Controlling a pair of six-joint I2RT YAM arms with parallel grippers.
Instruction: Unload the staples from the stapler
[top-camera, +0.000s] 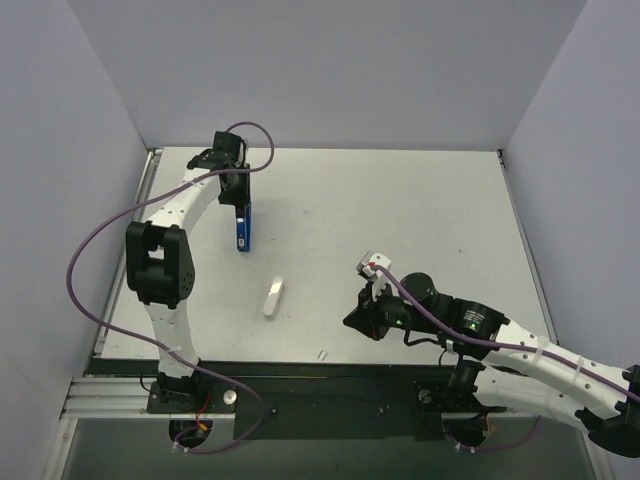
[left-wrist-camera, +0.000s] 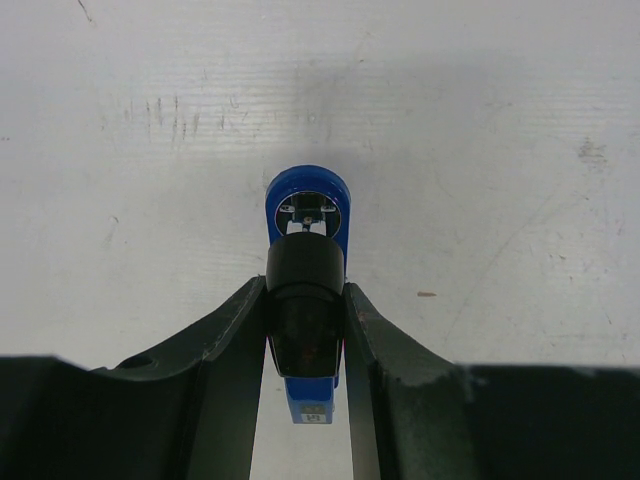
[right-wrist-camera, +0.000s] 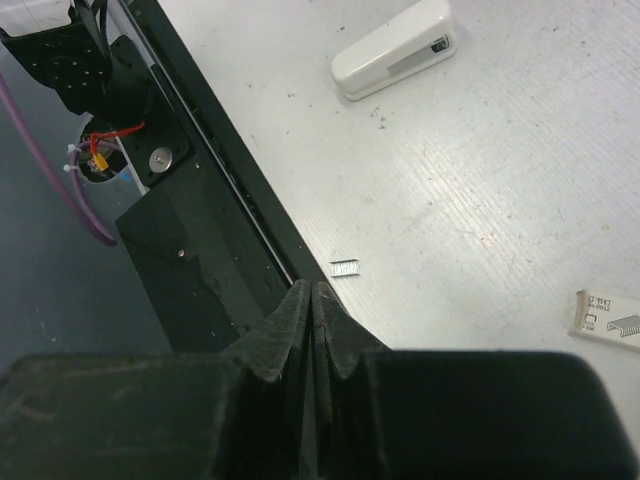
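The stapler (top-camera: 243, 228) is small and blue, and hangs roughly level over the left part of the table in my left gripper (top-camera: 240, 203). In the left wrist view the two fingers press on the black end of the stapler (left-wrist-camera: 308, 190), whose blue body is roughly level with the table; the left gripper (left-wrist-camera: 305, 300) is shut on it. A short strip of staples (top-camera: 323, 352) lies by the table's front edge. My right gripper (top-camera: 352, 322) hovers well above the table near that edge, and in its own view this right gripper (right-wrist-camera: 312, 290) is shut and empty, just short of the staple strip (right-wrist-camera: 345, 268).
A white stapler (top-camera: 274, 297) lies flat between the two arms, and shows again as the white stapler (right-wrist-camera: 395, 50) in the right wrist view. A small white staple box (right-wrist-camera: 610, 320) sits at that view's right edge. The black front rail (right-wrist-camera: 200, 250) runs under the right gripper.
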